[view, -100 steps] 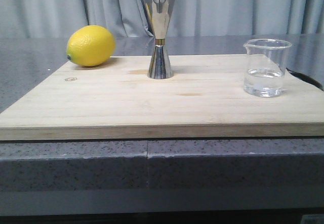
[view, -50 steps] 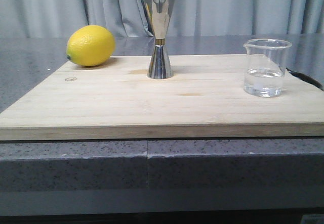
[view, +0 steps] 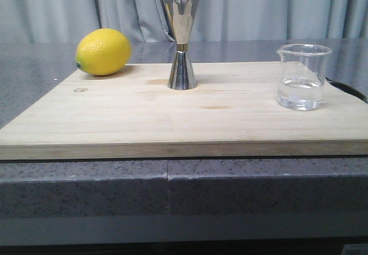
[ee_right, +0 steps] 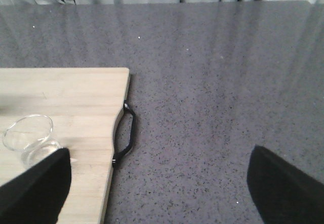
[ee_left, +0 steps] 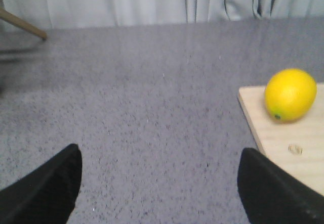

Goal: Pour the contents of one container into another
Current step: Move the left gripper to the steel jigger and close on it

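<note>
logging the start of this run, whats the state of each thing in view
beaker: upright on the board, partly filled with clear liquid, not held
jigger: upright on the board, untouched; inside not visible
lemon: whole, resting at the board's far left corner
cutting board: flat on the counter
left gripper: open, over bare counter, holding nothing
right gripper: open, beside the board's handle, holding nothing

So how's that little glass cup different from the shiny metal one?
The glass beaker is clear, wide and short, with some clear liquid inside; the steel jigger is opaque, hourglass-shaped and taller, its contents hidden. The beaker stands at the board's right, the jigger near the middle. Both stand upright on the wooden board.
</note>
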`<state>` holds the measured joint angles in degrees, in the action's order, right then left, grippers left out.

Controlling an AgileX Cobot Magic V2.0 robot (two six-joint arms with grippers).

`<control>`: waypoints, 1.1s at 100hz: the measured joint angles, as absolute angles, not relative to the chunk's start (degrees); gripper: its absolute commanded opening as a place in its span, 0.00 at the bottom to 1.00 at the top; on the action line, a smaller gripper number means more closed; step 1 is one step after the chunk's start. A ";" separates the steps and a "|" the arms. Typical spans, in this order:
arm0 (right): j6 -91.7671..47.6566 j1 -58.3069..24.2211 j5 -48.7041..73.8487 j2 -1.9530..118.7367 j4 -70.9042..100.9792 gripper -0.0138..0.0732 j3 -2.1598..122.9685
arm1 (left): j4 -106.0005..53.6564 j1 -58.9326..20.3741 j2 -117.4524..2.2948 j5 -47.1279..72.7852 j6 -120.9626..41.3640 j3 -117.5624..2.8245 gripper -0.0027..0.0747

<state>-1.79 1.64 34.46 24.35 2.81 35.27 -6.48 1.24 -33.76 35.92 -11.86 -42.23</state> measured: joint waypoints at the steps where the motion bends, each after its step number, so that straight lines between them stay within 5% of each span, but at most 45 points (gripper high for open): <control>1: -1.79 1.64 34.61 24.46 2.81 0.90 35.39 | -6.67 1.24 -34.17 36.34 -12.19 -42.46 0.79; 20: -1.79 1.64 35.69 26.07 2.81 0.90 35.50 | -17.00 1.24 -45.64 42.88 -27.23 -46.68 0.79; 69: -1.79 1.64 35.82 26.07 2.81 0.90 35.50 | -72.80 1.24 -72.09 52.54 -88.62 -47.08 0.79; 110: -1.79 1.64 35.82 26.07 2.81 0.90 35.50 | -92.82 -5.98 -85.55 57.94 -112.40 -47.22 0.79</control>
